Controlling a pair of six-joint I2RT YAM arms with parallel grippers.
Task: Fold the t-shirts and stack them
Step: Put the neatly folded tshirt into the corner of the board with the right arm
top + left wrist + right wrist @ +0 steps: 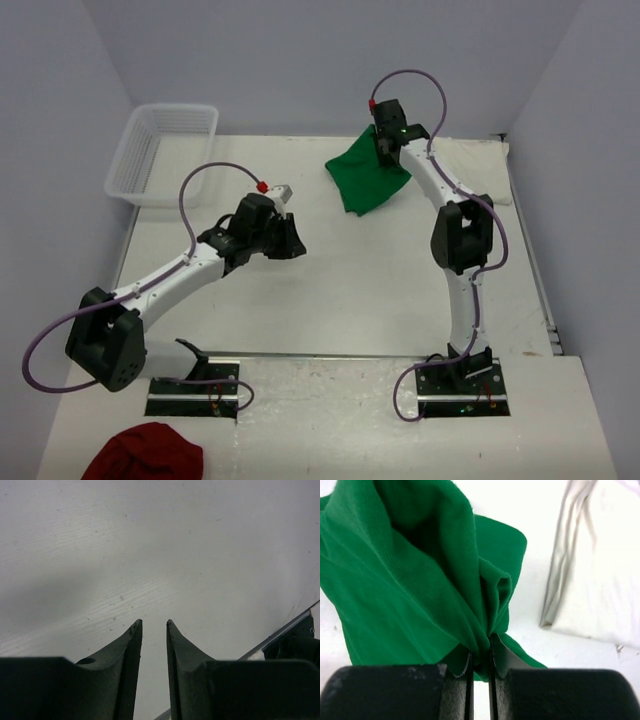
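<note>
The green t-shirt (366,178) is bunched at the back middle of the table. My right gripper (384,146) is shut on a fold of it, and the cloth hangs from the pinch in the right wrist view (420,580). The cream-white t-shirt (478,165) lies folded at the back right, partly behind the right arm; it also shows in the right wrist view (600,570). My left gripper (297,240) hangs over bare table left of centre, its jaws a little apart with nothing between them (154,625).
A white mesh basket (160,152) stands at the back left corner. A dark red cloth (143,454) lies at the near left, in front of the arm bases. A metal strip (280,635) runs along the table's near edge.
</note>
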